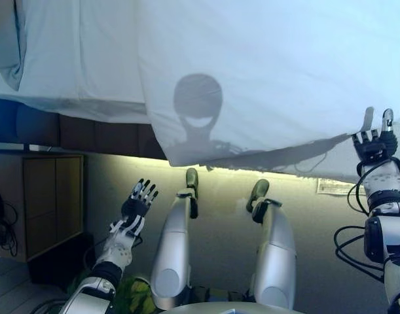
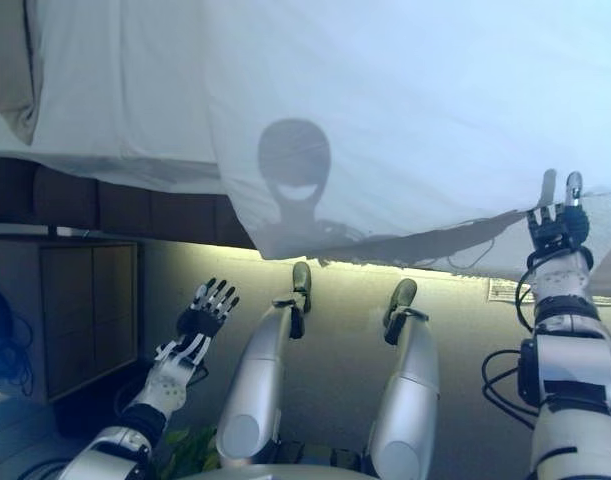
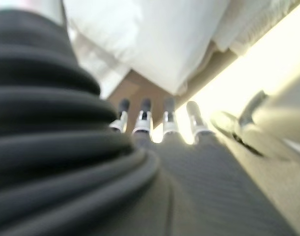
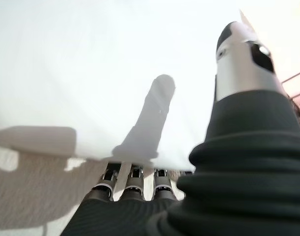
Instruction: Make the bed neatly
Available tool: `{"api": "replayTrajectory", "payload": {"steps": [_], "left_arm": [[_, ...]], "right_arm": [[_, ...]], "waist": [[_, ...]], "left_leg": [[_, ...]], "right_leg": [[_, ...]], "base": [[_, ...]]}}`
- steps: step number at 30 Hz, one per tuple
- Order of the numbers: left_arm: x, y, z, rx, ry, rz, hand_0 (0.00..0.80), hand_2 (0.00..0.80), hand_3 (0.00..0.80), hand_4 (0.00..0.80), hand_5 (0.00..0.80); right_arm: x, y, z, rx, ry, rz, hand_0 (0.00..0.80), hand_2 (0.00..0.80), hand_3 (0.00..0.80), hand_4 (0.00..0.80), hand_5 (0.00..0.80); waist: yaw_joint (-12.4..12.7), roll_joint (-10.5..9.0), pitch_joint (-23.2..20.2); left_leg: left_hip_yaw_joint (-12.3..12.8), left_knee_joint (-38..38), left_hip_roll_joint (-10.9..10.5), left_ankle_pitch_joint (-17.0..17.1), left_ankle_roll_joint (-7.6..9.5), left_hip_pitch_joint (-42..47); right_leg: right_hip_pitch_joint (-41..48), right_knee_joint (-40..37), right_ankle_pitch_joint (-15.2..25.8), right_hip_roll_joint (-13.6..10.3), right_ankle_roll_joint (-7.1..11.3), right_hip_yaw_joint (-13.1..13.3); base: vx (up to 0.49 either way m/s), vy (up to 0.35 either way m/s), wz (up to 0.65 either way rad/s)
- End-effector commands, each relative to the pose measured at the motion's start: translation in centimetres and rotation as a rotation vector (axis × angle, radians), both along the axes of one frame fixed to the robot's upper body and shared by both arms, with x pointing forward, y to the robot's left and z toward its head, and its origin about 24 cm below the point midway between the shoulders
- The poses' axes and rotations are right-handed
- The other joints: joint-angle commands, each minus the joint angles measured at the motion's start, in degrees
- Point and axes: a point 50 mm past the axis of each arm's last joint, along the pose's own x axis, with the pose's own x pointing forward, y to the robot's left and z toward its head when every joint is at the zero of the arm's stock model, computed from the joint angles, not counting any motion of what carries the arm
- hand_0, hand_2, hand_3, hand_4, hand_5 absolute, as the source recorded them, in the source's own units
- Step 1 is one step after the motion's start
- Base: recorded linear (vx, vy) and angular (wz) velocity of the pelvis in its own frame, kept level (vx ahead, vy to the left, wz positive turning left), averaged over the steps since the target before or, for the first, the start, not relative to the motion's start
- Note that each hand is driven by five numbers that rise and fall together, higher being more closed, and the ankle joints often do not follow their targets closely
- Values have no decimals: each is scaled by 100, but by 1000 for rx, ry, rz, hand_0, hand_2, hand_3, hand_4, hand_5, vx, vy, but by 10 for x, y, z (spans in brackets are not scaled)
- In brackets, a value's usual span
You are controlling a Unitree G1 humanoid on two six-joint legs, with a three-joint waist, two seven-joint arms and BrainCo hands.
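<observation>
duvet (image 1: 265, 72): we are seeing it hanging over the bed edge, 12 o'clock.
right hand (image 1: 375, 142): fingers are at its hem; grip open.
left hand (image 1: 138, 199): hovering spread, empty, 8 o'clock.
risk: hem slipping free, one-sided pulling leaving it crooked.

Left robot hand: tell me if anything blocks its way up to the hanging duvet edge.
Nothing visible does. The left robot hand is open and low over bare floor, apart from the white duvet, whose hanging edge lies above it. The right robot hand is already at that edge.
</observation>
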Motion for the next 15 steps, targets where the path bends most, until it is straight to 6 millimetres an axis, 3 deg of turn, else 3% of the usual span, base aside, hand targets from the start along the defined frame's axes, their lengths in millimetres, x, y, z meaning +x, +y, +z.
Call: {"api": "replayTrajectory", "payload": {"steps": [1,6,11,12,13,15], "left_arm": [[-19,16,-3,7,-16,48,0,0,0,0,0],[-30,22,-7,5,-6,61,0,0,0,0,0],[-38,23,-10,-14,0,44,0,0,0,0,0],[-39,22,-11,-18,0,38,0,0,0,0,0],[-40,20,-11,-21,-1,31,0,0,0,0,0],[-41,18,-12,-31,-1,18,0,0,0,0,0]], "right_arm": [[-1,-19,59,-172,-96,-12,0,0,0,0,0],[2,-20,88,-222,-138,-11,0,0,0,0,0],[4,-18,98,-280,-135,8,0,0,0,0,0],[3,-19,98,-288,-121,6,185,185,185,185,185],[2,-20,96,-296,-101,2,452,452,452,452,452],[-1,-24,90,-312,-56,-3,800,800,800,800,800]], "waist": [[-6,130,18],[49,165,18],[61,195,18],[57,194,17],[49,193,17],[41,191,17]], "left_leg": [[-237,142,114,-358,17,12],[-232,45,128,-266,-3,41],[-205,-19,133,-215,-13,144],[-194,-32,137,-207,-14,177],[-186,-49,143,-202,-18,220],[-169,-97,139,-187,-20,322]], "right_leg": [[12,198,1,-232,414,214],[-13,262,-52,-208,355,192],[57,272,-78,-185,312,177],[85,268,-79,-184,307,170],[117,259,-78,-186,306,169],[213,215,-76,-182,298,164]], "base": [[129,-2,8],[21,5,1],[3,27,0],[-8,47,1],[-9,54,0],[-3,58,-2]]}}
